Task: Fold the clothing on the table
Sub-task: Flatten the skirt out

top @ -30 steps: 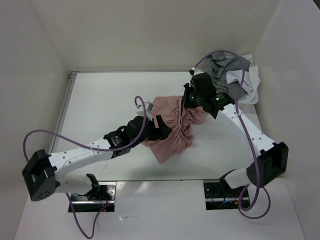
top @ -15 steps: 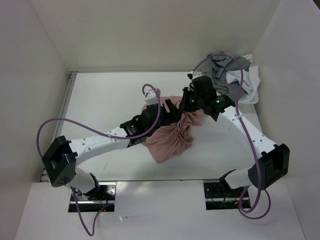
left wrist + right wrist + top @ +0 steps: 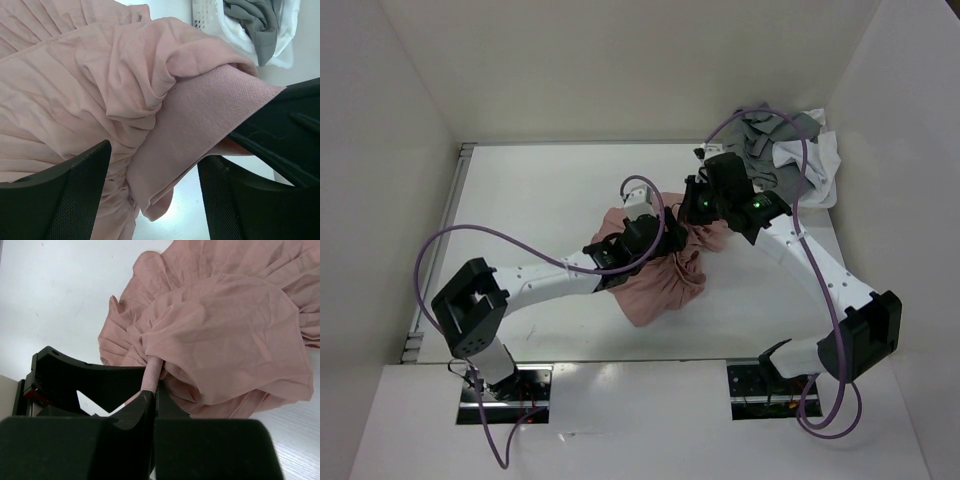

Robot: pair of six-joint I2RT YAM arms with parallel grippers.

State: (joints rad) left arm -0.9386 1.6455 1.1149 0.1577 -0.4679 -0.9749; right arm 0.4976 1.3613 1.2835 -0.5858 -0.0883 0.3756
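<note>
On the table (image 3: 530, 190), pink clothing (image 3: 655, 295), waistband (image 3: 200, 115) tight in right end effector (image 3: 152, 397), left end effector (image 3: 155, 165) wide open.

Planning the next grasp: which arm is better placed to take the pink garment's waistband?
Left. The left gripper holds open jaws astride the waistband of the clothing; the right gripper is shut on that band.
</note>
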